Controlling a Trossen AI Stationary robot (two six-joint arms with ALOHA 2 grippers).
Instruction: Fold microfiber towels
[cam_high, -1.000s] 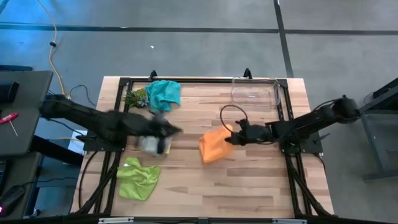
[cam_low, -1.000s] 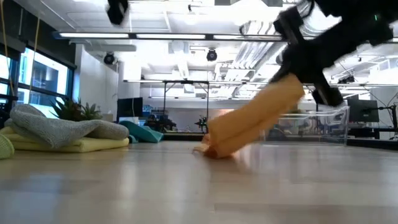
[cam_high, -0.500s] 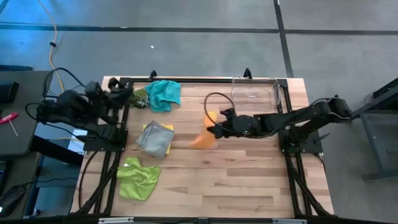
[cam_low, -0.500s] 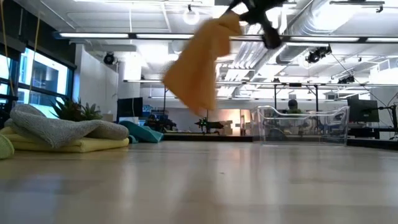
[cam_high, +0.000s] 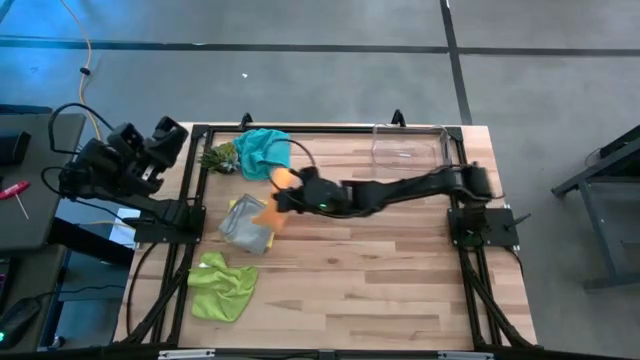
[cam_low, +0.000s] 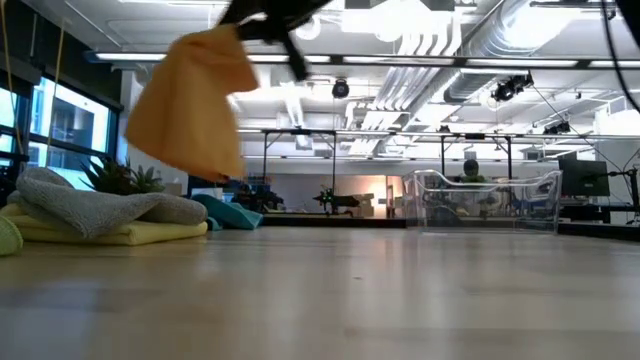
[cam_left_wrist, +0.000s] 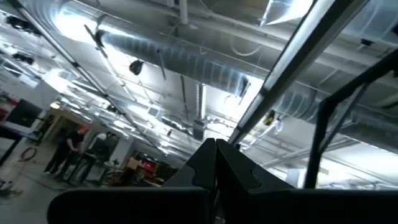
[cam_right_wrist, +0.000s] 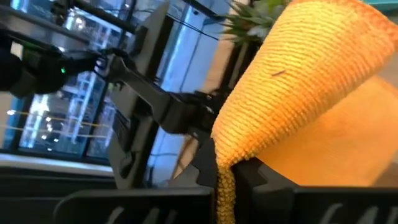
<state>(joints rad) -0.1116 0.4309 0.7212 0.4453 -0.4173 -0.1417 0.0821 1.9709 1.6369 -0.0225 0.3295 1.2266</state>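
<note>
The right gripper (cam_high: 290, 196), jaws closed on the orange towel (cam_high: 272, 203), holds it in the air at centre-left of the high view, above the grey towel (cam_high: 246, 222) lying on the yellow towel (cam_low: 150, 234). If released too high, it may land crooked and unfold. The left gripper (cam_left_wrist: 214, 163) is shut, empty, off the table at upper left.

5 towels: 1 teal (cam_high: 263, 150), 1 orange (cam_high: 277, 195), 1 grey (cam_high: 245, 222), 1 yellow (cam_low: 150, 233), 1 lime (cam_high: 222, 286), 1 clear bin (cam_high: 410, 147), 1 plant (cam_high: 218, 157)

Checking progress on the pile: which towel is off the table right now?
The orange towel: it hangs in the air from the right claw, shut on it, near the grey towel. The teal towel and lime towel lie on the wood.
</note>
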